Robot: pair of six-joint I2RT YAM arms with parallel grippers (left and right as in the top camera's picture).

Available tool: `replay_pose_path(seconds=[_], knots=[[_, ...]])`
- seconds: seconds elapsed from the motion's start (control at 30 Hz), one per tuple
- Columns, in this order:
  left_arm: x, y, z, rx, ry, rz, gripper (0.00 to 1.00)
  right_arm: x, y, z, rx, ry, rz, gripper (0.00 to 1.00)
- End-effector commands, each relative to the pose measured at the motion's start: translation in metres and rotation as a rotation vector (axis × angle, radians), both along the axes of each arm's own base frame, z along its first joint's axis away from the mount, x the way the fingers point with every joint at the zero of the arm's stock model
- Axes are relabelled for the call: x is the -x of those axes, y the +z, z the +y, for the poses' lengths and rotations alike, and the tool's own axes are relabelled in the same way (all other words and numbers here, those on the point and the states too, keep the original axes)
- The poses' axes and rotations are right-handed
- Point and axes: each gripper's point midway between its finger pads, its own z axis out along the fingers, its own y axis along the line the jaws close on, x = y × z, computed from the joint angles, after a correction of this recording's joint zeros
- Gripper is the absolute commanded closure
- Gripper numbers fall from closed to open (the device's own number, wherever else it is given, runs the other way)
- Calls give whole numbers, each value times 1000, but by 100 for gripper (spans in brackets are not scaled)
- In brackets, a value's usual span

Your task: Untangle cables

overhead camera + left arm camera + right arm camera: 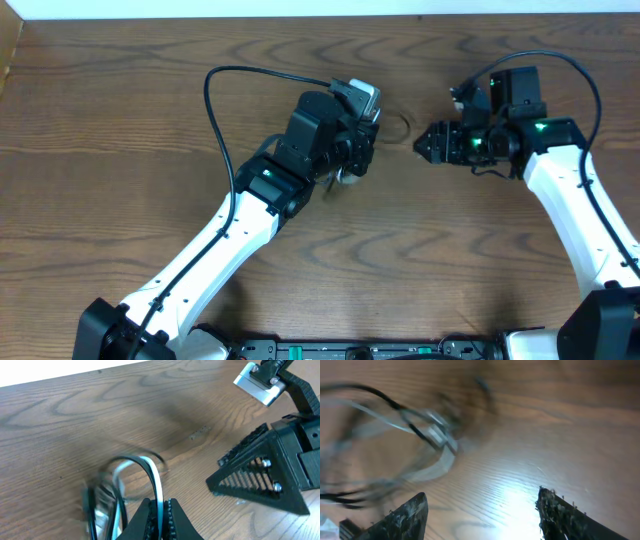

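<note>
Item: cables (pixel 156 480), one white cord and one black, looped together. They are clamped between the left fingers (pixel 146 519), with the loop standing out ahead of the tips, well above the counter (pixel 60 415). The outlines are blurred, so the crossings cannot be traced. Left fingers: closed together on both strands, apparently to anchor one side of the bundle while the other side is worked. Right fingers (pixel 407 517): spread apart and holding nothing. Their tips face the left fingers, and the bundle lies ahead of them, near but not touching. This is judged a stance for picking out a single strand. Plug ends: not clearly made out. Status: cords judged entangled; separation not yet done.
</note>
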Motion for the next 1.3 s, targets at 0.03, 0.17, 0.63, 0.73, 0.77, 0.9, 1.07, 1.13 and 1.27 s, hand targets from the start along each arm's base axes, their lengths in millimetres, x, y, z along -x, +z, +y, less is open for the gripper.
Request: replay_pose_path(seconds=[0.03,0.17,0.63,0.73,0.77,0.9,1.07,1.13,1.27], knots=[[0,8,-1,41,12,14,92,4,2,25,-31,98,-33,33],[1,7,-1,39,12,20,93,4,-8,42,-22,164,-45,34],[8,-7,4,8,20,83,93,-20,-75,74,0,231,-16,48],[8,-7,5,8,21,86,93,-27,-70,85,-42,256,-59,47],[9,-8,5,7,21,88,92,-28,-70,87,-42,261,-69,47],[9,-8,5,6,21,89,92,-28,-75,108,-36,301,-104,50],[6,-8,7,1,32,85,92,-26,-102,129,-13,297,-75,67],[1,-8,14,2,54,85,93,-27,-116,126,21,240,-33,82],[-14,-7,36,49,140,124,92,-27,-131,122,38,189,15,91]])
